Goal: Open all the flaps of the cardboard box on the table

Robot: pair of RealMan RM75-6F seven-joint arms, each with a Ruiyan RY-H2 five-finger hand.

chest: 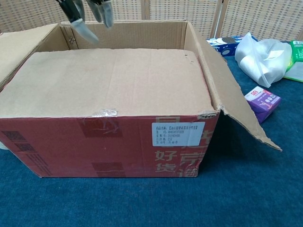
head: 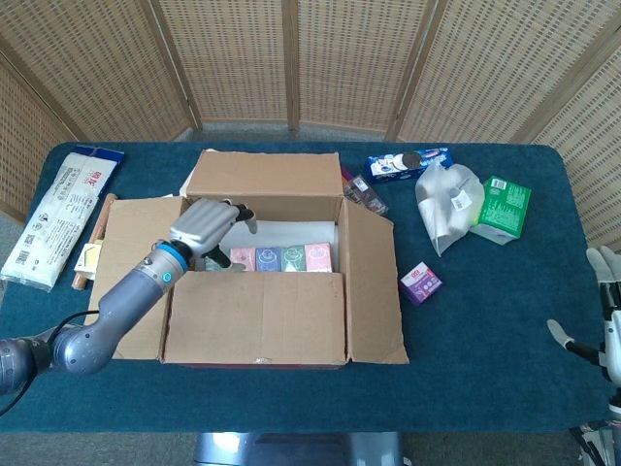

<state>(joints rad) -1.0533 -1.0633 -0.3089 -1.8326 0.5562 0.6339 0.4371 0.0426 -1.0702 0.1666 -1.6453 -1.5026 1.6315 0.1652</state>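
The cardboard box (head: 254,316) stands mid-table, its red front facing the chest view (chest: 113,142). Its back flap (head: 267,175), left flap (head: 131,262) and right flap (head: 374,282) are folded outward. The front flap (chest: 113,80) lies flat over the near half. A row of small coloured cartons (head: 281,258) shows inside. My left hand (head: 206,225) hovers over the opening's left rear corner, holding nothing, with its fingertips (chest: 87,16) pointing down above the front flap's far edge. My right hand (head: 606,311) is at the table's right edge, empty, fingers apart.
A white packet (head: 60,216) lies at the far left. Right of the box are a cookie pack (head: 408,163), a white plastic bag (head: 446,204), a green box (head: 506,206) and a small purple box (head: 420,282). A wicker screen stands behind the table.
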